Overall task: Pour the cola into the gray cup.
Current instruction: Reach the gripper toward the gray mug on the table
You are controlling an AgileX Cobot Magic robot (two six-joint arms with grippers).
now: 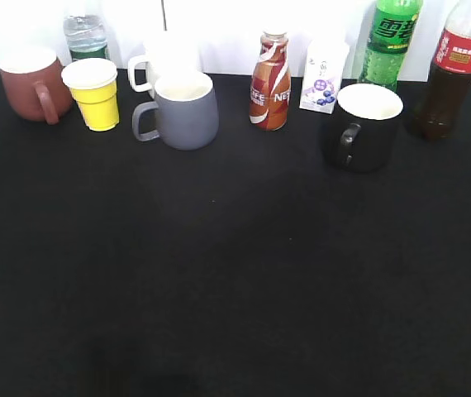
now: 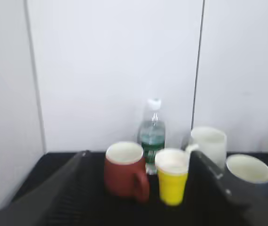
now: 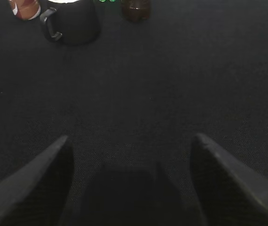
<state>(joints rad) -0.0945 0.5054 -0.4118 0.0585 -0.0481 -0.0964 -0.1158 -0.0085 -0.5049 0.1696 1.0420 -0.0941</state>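
Observation:
The cola bottle [image 1: 453,70], dark drink with a red label, stands at the back right of the black table; its base shows at the top of the right wrist view [image 3: 135,9]. The gray cup [image 1: 186,109] stands upright at back centre-left, handle to the left, and shows at the right edge of the left wrist view [image 2: 249,175]. Neither gripper shows in the exterior view. My left gripper [image 2: 138,157] is open and empty, well short of the cups. My right gripper [image 3: 130,141] is open and empty over bare table, far from the cola.
Along the back stand a brown mug [image 1: 30,83], a yellow cup [image 1: 95,93], a water bottle [image 1: 84,35], a white mug [image 1: 163,59], a Nescafe bottle [image 1: 270,81], a small carton [image 1: 323,76], a black mug [image 1: 363,126] and a green soda bottle [image 1: 389,40].

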